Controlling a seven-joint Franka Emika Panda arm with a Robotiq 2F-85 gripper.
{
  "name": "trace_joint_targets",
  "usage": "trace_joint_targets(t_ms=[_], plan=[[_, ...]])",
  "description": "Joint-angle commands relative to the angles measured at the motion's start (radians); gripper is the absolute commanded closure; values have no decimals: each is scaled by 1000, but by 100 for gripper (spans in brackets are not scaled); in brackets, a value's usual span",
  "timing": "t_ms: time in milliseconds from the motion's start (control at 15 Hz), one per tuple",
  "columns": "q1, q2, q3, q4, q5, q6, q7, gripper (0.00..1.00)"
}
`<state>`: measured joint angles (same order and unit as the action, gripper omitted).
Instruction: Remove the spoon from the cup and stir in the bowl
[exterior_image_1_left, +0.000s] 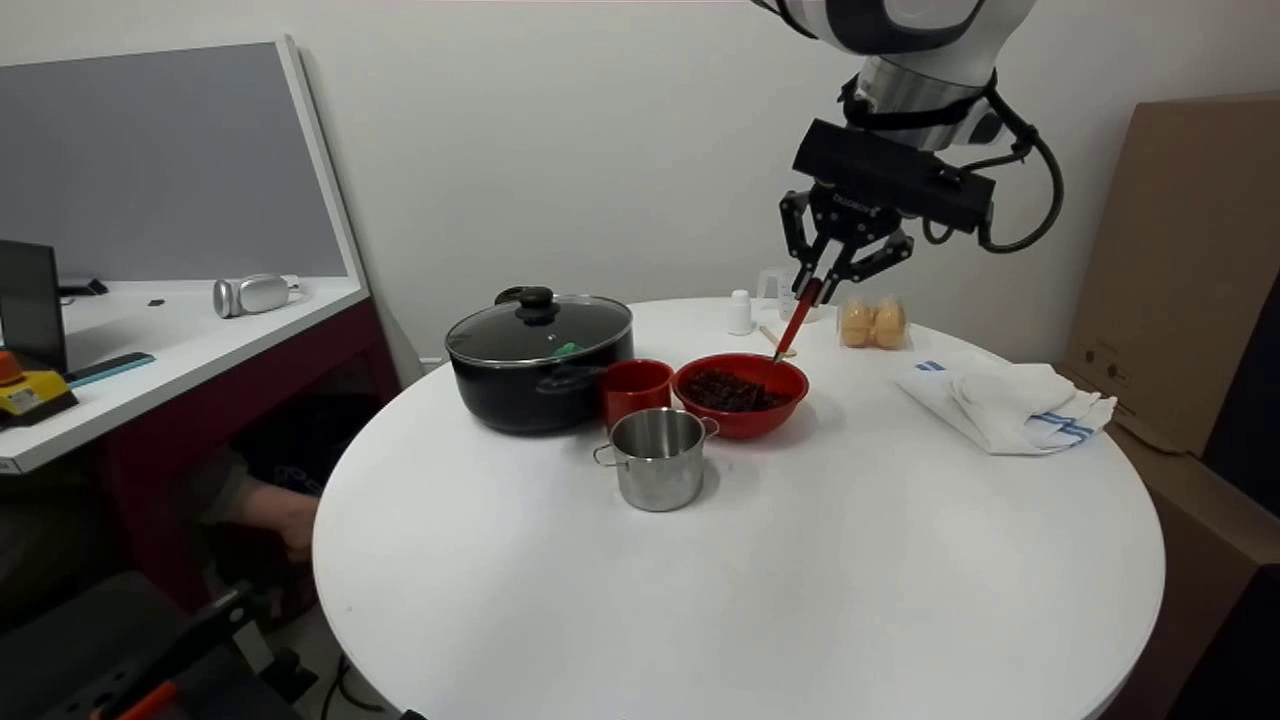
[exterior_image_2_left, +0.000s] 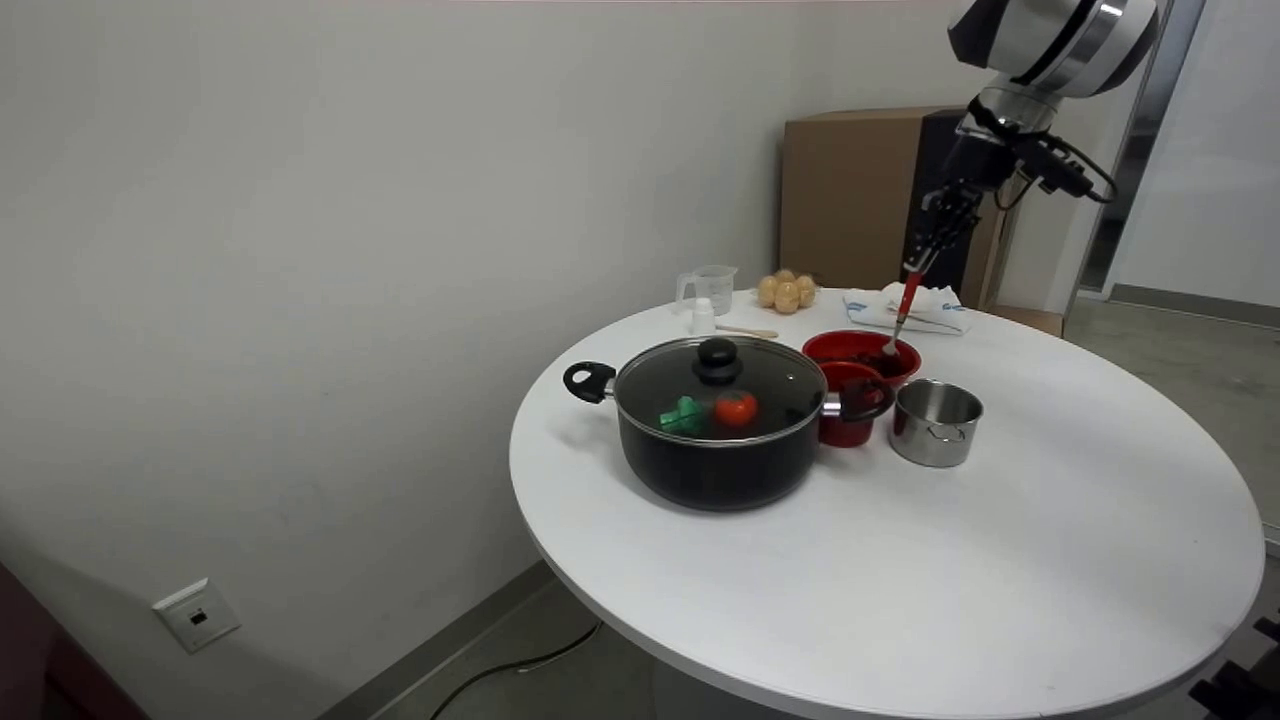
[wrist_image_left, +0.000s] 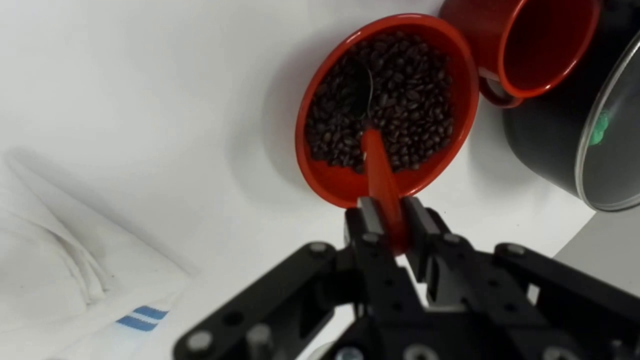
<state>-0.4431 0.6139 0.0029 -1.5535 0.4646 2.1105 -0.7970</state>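
The gripper (wrist_image_left: 392, 214) is found clenched on the spoon (wrist_image_left: 378, 162), the red handle pinched near its upper end. Spoon held at a slant; its metal end is pointed down and away from the gripper, inside the bowl (wrist_image_left: 344, 186). Bowl set below the gripper and part-filled with dark beans (wrist_image_left: 411, 110); they are touched by the spoon.

The red cup (wrist_image_left: 520, 50) is stood upright just beside the bowl, up and right of the gripper in the wrist view; contact between cup and bowl cannot be made out. A metal cup (exterior_image_1_left: 658, 467) with wire handles is placed near the red cup, below and left of the gripper in an exterior view.

A black pot (exterior_image_2_left: 720, 475) is set left of the gripper in both exterior views, covered by a glass lid (exterior_image_2_left: 775, 388); a tomato (exterior_image_2_left: 735, 408) and a green piece (exterior_image_2_left: 683, 416) are seen through it. A folded white cloth (exterior_image_1_left: 1010, 400), striped blue, is laid right of the gripper in an exterior view.

Farther off, left of the gripper in an exterior view, are noted round tan things (exterior_image_2_left: 787, 296), a wooden stick (exterior_image_2_left: 748, 331), a clear jug (exterior_image_2_left: 713, 286) and a white bottle (exterior_image_2_left: 703, 318). All are carried on the white bench (exterior_image_2_left: 950, 580).
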Motion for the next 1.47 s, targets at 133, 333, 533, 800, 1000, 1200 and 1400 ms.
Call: trace_joint_targets(t_ms=[133,333,533,800,1000,1200,1400], plan=[[-13,3,-5,59,2,-16,13,96],[-5,-4,3,74,5,-11,15,96],[8,-17,23,75,12,-6,6,96],[36,-32,47,67,13,-2,-3,96],[52,-41,66,59,21,-10,-12,96],[51,-47,90,57,48,-48,-23,96],[40,-46,100,65,89,-114,-25,96]])
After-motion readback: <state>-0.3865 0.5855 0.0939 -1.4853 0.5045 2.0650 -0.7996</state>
